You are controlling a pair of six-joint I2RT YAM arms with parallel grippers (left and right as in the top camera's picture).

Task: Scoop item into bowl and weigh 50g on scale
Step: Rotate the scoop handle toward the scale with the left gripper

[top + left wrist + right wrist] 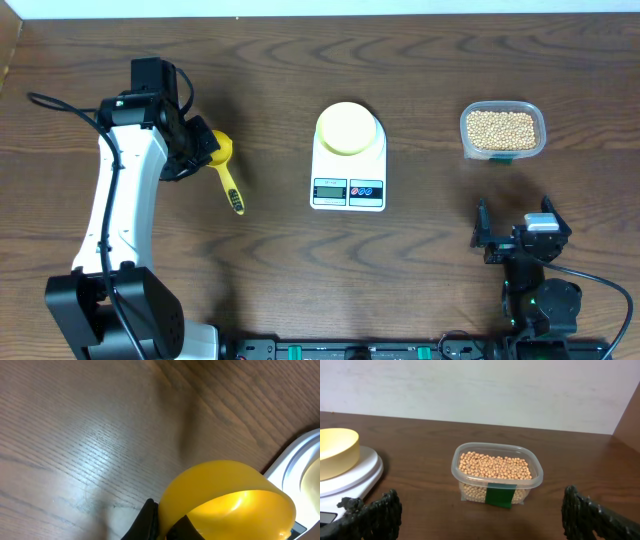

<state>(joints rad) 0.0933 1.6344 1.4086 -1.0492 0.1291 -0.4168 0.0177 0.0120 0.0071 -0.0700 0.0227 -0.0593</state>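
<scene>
The tan beans [502, 127] fill a clear plastic tub [503, 104] at the back right; in the right wrist view the beans [492, 466] lie straight ahead. The pale-yellow bowl [347, 128] stands empty on the white scale [347, 192] at mid-table; bowl [335, 450] and scale [355, 477] also show at the left of the right wrist view. My left gripper [200, 150] is shut on the cup wall of a yellow scoop [225, 165], one finger inside and one outside [167, 522]. My right gripper [515, 222] is open and empty, in front of the tub [482, 515].
The scoop's cup [220, 490] is well to the left of the scale. The table's back edge meets a white wall behind the tub. The left arm stretches along the table's left side.
</scene>
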